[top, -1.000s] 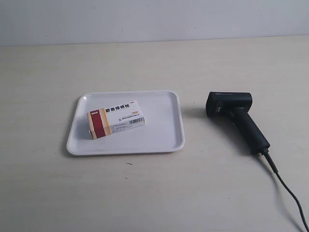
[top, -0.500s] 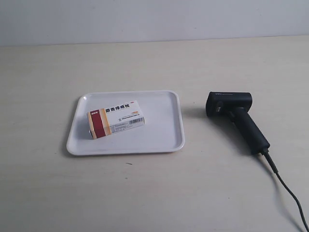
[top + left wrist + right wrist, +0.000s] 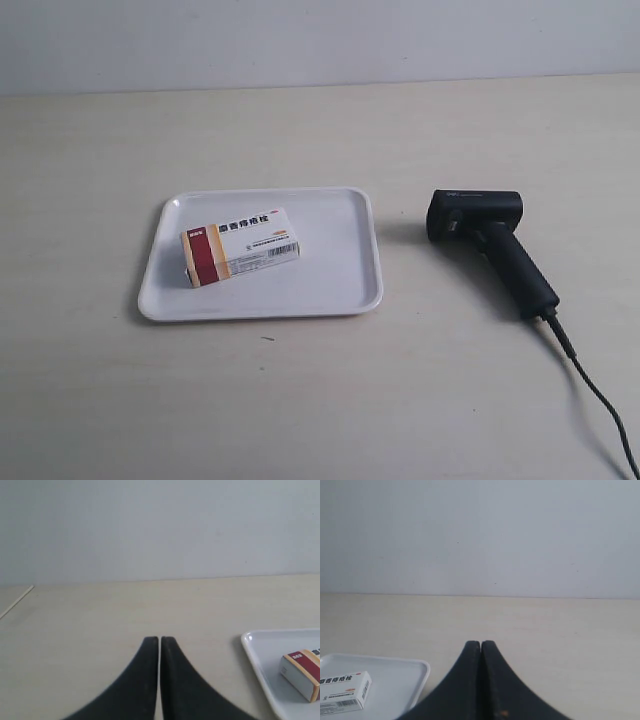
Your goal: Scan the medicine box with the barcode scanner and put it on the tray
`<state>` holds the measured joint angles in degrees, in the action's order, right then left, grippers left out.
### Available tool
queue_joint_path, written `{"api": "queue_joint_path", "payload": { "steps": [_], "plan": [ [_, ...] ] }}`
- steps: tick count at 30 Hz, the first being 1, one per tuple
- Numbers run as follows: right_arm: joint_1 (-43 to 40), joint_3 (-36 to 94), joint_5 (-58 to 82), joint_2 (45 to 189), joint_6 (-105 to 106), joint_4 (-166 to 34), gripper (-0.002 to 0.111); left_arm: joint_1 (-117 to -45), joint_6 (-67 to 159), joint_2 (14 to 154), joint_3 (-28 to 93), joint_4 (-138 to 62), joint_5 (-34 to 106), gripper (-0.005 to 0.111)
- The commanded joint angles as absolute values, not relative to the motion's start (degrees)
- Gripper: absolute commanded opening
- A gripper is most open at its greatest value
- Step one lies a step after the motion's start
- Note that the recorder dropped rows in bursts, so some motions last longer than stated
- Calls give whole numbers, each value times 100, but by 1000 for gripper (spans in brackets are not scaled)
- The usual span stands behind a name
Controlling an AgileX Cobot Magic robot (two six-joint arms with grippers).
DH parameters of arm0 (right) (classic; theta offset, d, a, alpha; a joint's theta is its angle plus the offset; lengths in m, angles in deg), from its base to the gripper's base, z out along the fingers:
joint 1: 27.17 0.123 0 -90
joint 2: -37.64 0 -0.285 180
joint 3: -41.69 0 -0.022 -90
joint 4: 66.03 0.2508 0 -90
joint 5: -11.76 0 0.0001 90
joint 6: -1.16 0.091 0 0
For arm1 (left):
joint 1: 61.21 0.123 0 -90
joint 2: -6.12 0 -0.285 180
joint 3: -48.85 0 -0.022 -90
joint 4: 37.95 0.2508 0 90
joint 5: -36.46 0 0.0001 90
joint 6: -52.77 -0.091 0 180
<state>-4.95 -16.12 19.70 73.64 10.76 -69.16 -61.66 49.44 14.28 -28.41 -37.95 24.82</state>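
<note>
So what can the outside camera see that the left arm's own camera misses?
Only the exterior view shows the barcode scanner lying on the table with its cable, and the whole tray, with no arm in sight. Only the left wrist view shows the left gripper, its fingers closed together and holding nothing. Both show the medicine box lying inside the tray, though the wrist view catches just one end of it.
</note>
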Motion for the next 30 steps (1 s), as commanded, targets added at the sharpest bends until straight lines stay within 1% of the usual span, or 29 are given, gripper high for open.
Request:
{"api": "queue_joint_path", "payload": {
  "steps": [1, 4, 15, 30],
  "plan": [
    [-515, -1641, 1942, 7341, 1027, -6925, 1, -5965, 5444, 1391, -2837, -3611, 2195, 4],
    [-515, -1641, 1942, 7341, 1027, -6925, 1, -5847, 5805, 1391, -2837, -3481, 2066, 4],
    [-515, -1641, 1942, 7341, 1027, -6925, 1, -5847, 5277, 1391, -2837, -3733, 2077, 4],
    [-515, -1641, 1942, 7341, 1027, -6925, 1, -5847, 5277, 1391, -2837, -3711, 2077, 4]
  ]
}}
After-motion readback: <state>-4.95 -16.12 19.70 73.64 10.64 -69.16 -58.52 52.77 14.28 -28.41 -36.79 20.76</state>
